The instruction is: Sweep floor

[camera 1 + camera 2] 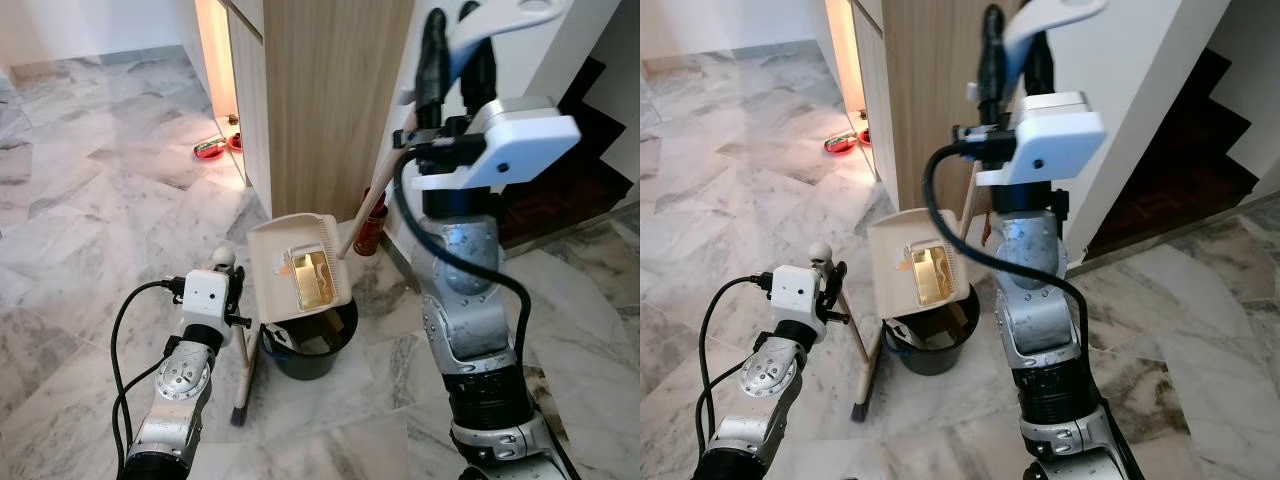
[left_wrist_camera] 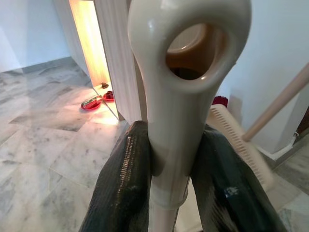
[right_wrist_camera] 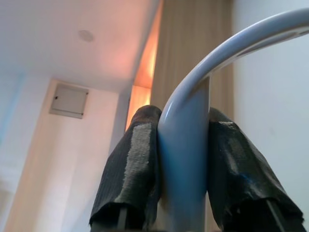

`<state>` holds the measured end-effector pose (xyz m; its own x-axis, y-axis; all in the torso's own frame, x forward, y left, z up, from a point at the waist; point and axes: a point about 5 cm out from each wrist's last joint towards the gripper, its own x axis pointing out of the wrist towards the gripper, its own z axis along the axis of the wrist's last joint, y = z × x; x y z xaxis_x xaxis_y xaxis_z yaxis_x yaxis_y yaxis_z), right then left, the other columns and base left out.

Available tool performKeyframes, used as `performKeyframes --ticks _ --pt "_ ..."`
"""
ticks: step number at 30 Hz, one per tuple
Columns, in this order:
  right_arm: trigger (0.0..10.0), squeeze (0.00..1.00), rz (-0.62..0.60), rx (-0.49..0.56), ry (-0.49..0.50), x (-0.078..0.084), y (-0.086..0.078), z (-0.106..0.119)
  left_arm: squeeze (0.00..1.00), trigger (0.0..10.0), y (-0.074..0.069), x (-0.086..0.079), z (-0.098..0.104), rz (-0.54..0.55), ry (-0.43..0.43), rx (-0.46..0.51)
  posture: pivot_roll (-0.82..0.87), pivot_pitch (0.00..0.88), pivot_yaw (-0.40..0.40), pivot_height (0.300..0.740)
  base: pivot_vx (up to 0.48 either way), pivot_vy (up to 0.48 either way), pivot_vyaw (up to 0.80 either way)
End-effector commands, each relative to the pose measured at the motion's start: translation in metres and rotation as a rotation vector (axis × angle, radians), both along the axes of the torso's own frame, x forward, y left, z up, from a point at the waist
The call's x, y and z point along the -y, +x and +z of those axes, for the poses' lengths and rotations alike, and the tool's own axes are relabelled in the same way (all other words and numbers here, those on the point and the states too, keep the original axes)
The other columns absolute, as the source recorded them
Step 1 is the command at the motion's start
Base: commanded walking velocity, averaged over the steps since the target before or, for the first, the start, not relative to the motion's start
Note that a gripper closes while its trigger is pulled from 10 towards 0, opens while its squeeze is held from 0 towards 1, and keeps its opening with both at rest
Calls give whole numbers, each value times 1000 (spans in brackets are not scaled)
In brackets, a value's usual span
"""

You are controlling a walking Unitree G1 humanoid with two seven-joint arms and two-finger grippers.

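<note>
While the right tool is raised high and clamped on the pale curved handle of a long-handled dustpan, the cream pan hangs tipped over a black bucket on the marble floor, with yellowish debris lying in it. Lower down, the left tool is closed around the looped top of a broom handle, the broom standing nearly upright just beside the bucket, its dark bristles on the floor. Behind stands a wooden cabinet, with red bowls near its lit base.
</note>
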<state>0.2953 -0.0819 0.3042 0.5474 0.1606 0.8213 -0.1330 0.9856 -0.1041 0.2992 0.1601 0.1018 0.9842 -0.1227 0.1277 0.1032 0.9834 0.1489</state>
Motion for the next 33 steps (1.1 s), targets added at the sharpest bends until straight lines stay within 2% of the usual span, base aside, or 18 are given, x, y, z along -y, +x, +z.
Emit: performKeyframes --ticks 1,12,33 --pt "10000 0 19 153 -7 -2 -18 21 0 10000 1 4 12 -24 16 67 170 97 -68 740 0 0 0" --pt "10000 0 17 235 -111 -14 -27 22 0 10000 1 4 12 -26 15 68 170 95 -69 740 0 0 0" --pt "10000 0 3 358 -218 -29 -42 24 0 10000 1 4 12 -28 12 68 169 101 -69 740 0 0 0"
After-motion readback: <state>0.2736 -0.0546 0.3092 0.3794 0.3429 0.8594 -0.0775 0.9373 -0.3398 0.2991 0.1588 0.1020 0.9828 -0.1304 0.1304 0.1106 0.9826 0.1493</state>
